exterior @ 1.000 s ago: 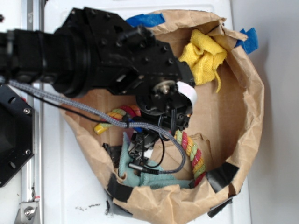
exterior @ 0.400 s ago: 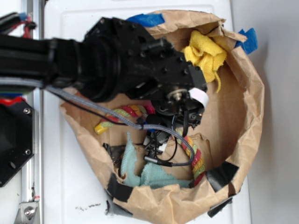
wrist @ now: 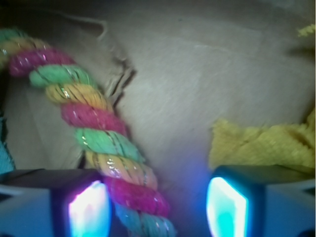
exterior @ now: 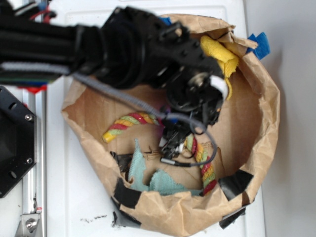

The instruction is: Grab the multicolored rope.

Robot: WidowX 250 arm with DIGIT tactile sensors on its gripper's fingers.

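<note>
The multicolored rope (exterior: 131, 121), twisted from red, yellow and pale green strands, curves across the floor of a brown paper bag (exterior: 266, 113); its yellow-capped end lies at the left and its other stretch (exterior: 205, 165) runs down at the right. My gripper (exterior: 174, 145) hangs over the rope's middle bend, where the arm hides the cord. In the wrist view the rope (wrist: 94, 118) runs diagonally down between my fingers, close to the left finger (wrist: 89, 210) and apart from the right one. The gripper (wrist: 158, 207) is open.
A yellow cloth (exterior: 224, 54) sits at the bag's top right, just beyond my right finger in the wrist view (wrist: 261, 145). A teal cloth (exterior: 148, 180) lies at the bag's bottom. Black tape (exterior: 234, 183) and blue tape (exterior: 259, 44) patch the crumpled rim.
The arm has swung right and toward the yellow cloth, uncovering the rope's left stretch. The gripper now sits farther right over the rope's bend.
</note>
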